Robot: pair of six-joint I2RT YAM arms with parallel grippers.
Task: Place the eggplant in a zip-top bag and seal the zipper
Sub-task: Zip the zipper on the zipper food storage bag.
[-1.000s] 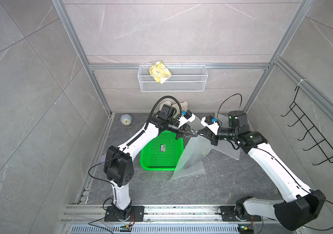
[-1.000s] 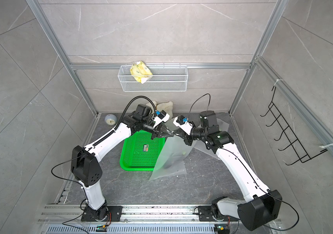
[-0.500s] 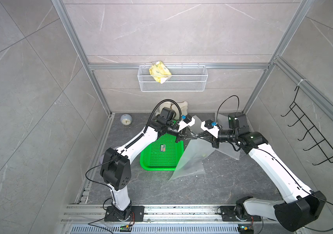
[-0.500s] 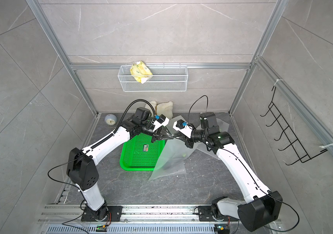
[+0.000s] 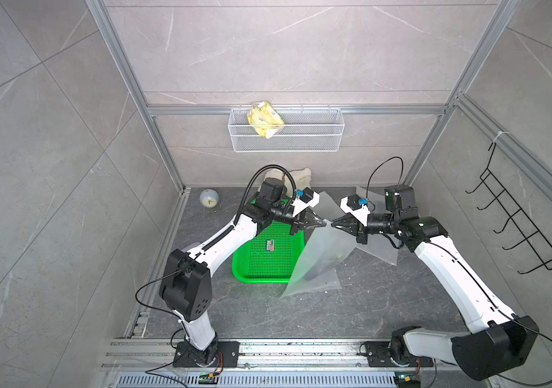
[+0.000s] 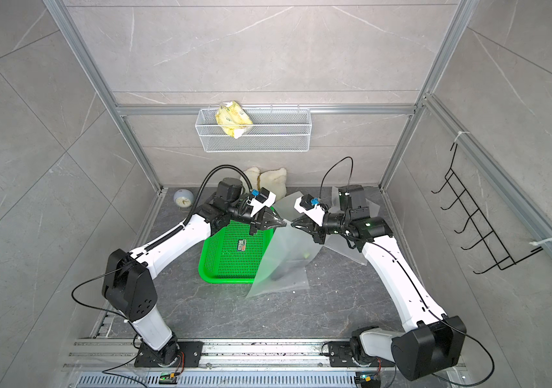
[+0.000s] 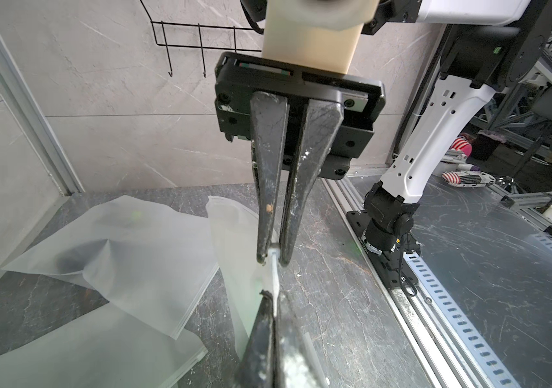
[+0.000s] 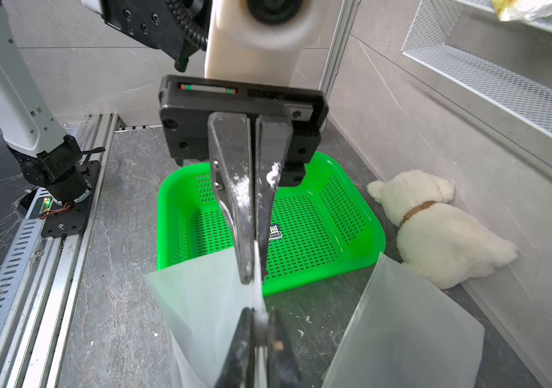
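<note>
Left end effector [image 5: 322, 221] and right end effector [image 5: 335, 223], tip to tip, both clamp the bag's [image 5: 314, 278] zipper edge running between them, eggplant [image 6: 283, 270] inside, below.

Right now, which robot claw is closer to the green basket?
Left. The left gripper pinches the bag right by a corner of the green basket; the right gripper pinches it just beyond, farther from the basket.

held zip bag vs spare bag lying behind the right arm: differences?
The held bag hangs by its top edge, pinched by the left gripper and right gripper. The spare bag lies on the table, ungripped. A dark shape shows through the held bag, while the spare bag's contents are unclear. Both are frosted translucent plastic.
</note>
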